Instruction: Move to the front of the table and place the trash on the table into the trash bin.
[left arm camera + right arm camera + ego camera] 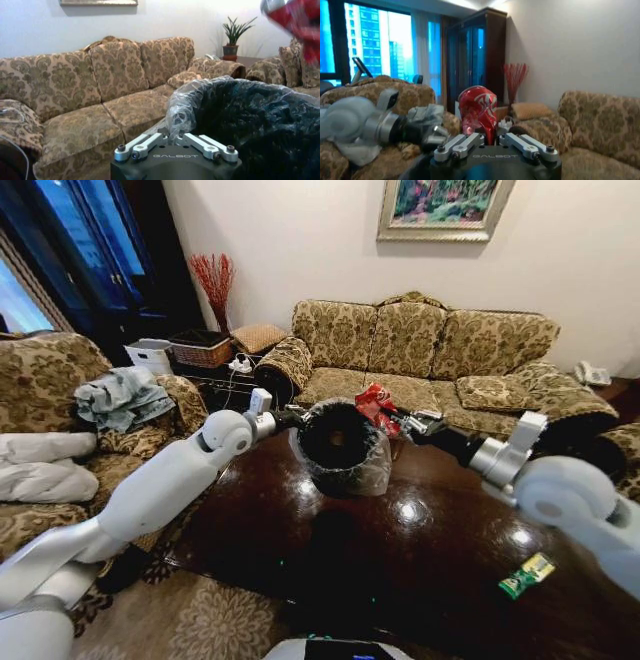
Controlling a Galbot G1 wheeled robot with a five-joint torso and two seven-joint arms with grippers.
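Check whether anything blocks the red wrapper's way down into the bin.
Nothing visible does. The right gripper holds the red wrapper at the far rim of the bin, whose mouth is open. The left gripper holds the rim on the other side, clear of the wrapper's path.
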